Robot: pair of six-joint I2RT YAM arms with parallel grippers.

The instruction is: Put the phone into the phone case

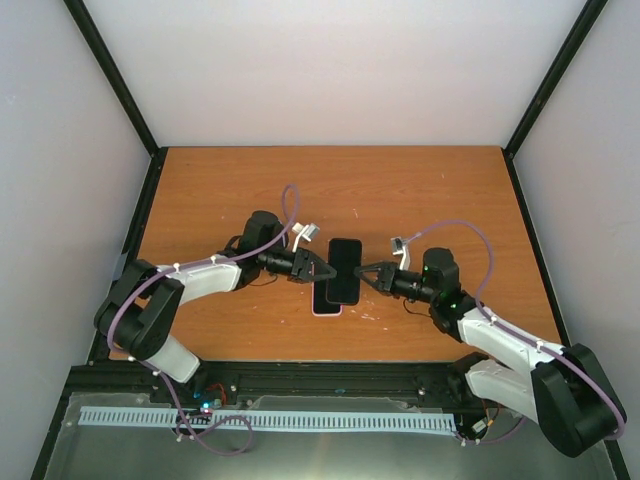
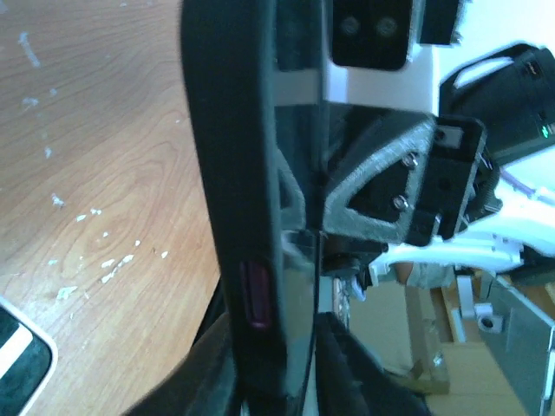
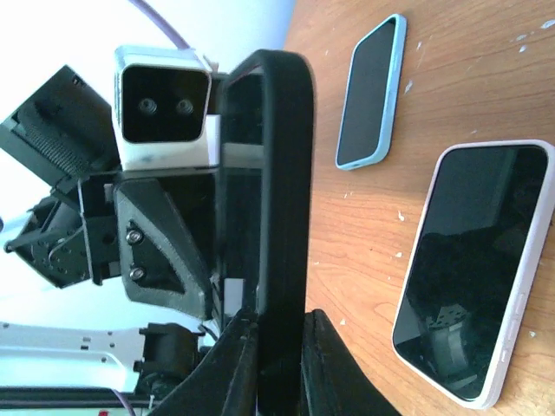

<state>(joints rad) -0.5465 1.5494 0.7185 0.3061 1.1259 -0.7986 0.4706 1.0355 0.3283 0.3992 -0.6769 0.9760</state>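
**Operator:** Where is the phone?

**Technician:** The phone (image 1: 346, 268) is held flat above the centre of the table (image 1: 430, 190), between the two arms. In the top view its long axis runs 12 to 6 o'clock. The rim of a black case (image 3: 282, 173) wraps its edge. Whether the phone is fully seated cannot be told.

**Operator:** Finger states?

**Technician:** The left gripper (image 1: 325, 270) is opening at the case's long edge at 9 o'clock, and its fingers (image 2: 217, 381) straddle the rim. The right gripper (image 1: 366, 271) meets the opposite edge at 3 o'clock. Its fingers (image 3: 236, 364) sit either side of the rim and appear clamped on it.

**Operator:** Which arm is nearer?

**Technician:** Neither. Both touch the case, tip facing tip across the short axis.

**Operator:** Anything below it?

**Technician:** A pink phone (image 3: 473, 269) lies on the table, partly beneath the held one toward 7 o'clock. A blue phone (image 3: 371, 91) lies near it, not touching.

**Operator:** What governs the next move?

**Technician:** Probably the 9-to-3 line. Any seating press likely has to act along it, square to the long axis.
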